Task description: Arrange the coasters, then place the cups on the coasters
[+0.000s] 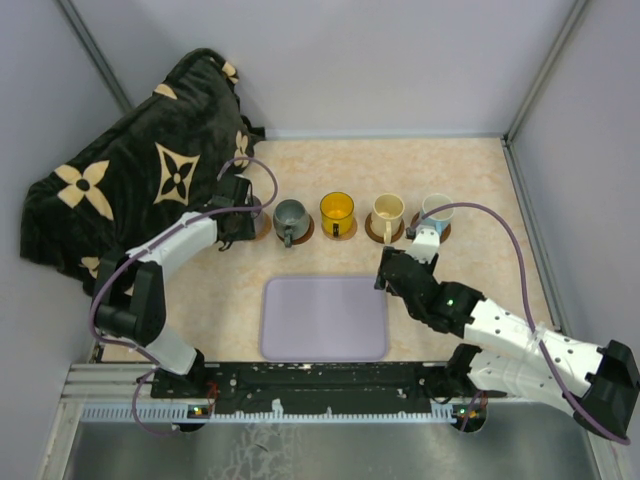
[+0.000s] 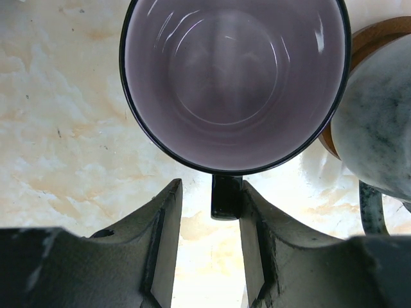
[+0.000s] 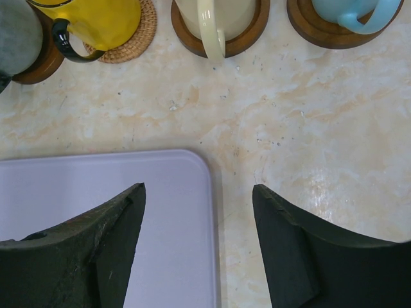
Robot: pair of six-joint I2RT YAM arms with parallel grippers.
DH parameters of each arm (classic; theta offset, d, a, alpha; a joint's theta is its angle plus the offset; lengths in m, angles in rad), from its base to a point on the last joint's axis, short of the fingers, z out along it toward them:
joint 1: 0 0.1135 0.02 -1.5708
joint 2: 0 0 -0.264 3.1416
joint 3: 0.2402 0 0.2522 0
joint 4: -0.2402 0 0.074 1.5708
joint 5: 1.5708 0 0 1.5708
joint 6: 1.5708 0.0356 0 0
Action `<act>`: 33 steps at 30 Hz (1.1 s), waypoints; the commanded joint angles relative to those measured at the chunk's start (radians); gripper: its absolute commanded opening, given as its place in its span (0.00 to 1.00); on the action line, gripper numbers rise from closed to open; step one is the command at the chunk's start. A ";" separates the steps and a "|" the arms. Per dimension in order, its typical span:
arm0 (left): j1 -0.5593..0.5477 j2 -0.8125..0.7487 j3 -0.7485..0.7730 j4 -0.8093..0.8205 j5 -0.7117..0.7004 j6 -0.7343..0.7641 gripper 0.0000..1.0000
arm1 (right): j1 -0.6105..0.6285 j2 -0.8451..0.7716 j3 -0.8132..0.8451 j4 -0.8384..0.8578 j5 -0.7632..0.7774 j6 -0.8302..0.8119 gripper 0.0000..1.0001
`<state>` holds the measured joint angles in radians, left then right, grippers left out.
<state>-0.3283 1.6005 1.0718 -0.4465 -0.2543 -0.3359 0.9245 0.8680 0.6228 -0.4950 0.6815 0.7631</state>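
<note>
Coasters: the coasters (image 3: 250,38) run in a left-to-right row across the far part of the table (image 1: 230,300). Four show plainly, and a brown sliver beside the left arm suggests a fifth.
Cups already set: the grey-green cup (image 1: 290,214), yellow cup (image 3: 96,19), cream cup (image 3: 215,16) and light blue cup (image 3: 353,13) each stand upright on their own coaster.
Purple cup: the purple cup (image 2: 234,80) stands upright at the left end of the row, just beside the grey-green one. Its wide rim hides whatever lies under it, so I cannot confirm that it is centred on a coaster.
Left gripper: the left gripper (image 2: 212,186) straddles the purple cup's handle (image 2: 227,196). Its jaws are parted and bare table shows on one side of the handle, so this reads as a loose, unclamped hold.
Right gripper: the right gripper (image 3: 198,192) is spread wide and empty. It hangs over the far right corner of the lavender tray (image 3: 96,192), well near of the row.
Progress: the task looks almost finished.
Left to do: lift the left arm clear without tipping the purple cup.
</note>
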 commanded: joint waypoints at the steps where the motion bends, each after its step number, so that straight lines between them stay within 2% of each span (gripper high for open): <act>1: 0.009 -0.024 -0.014 -0.008 -0.020 0.006 0.46 | -0.001 0.005 0.023 0.034 0.007 0.015 0.68; 16: 0.009 -0.039 -0.019 -0.006 -0.040 0.006 0.48 | -0.001 0.009 0.020 0.038 0.004 0.016 0.68; 18: 0.010 -0.054 -0.021 0.005 -0.029 0.010 0.54 | -0.001 0.010 0.021 0.038 0.003 0.016 0.68; 22: 0.009 -0.090 -0.011 0.013 -0.014 0.019 0.76 | 0.000 0.017 0.023 0.038 0.005 0.013 0.68; 24: 0.009 -0.110 -0.003 0.014 -0.003 0.022 0.98 | -0.001 0.022 0.024 0.039 0.005 0.012 0.68; 33: 0.009 -0.202 0.041 -0.032 -0.011 0.033 0.99 | -0.001 0.032 0.056 0.018 0.033 -0.003 0.69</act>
<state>-0.3244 1.4551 1.0695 -0.4557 -0.2604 -0.3172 0.9245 0.9047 0.6231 -0.4950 0.6765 0.7628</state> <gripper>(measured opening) 0.991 0.684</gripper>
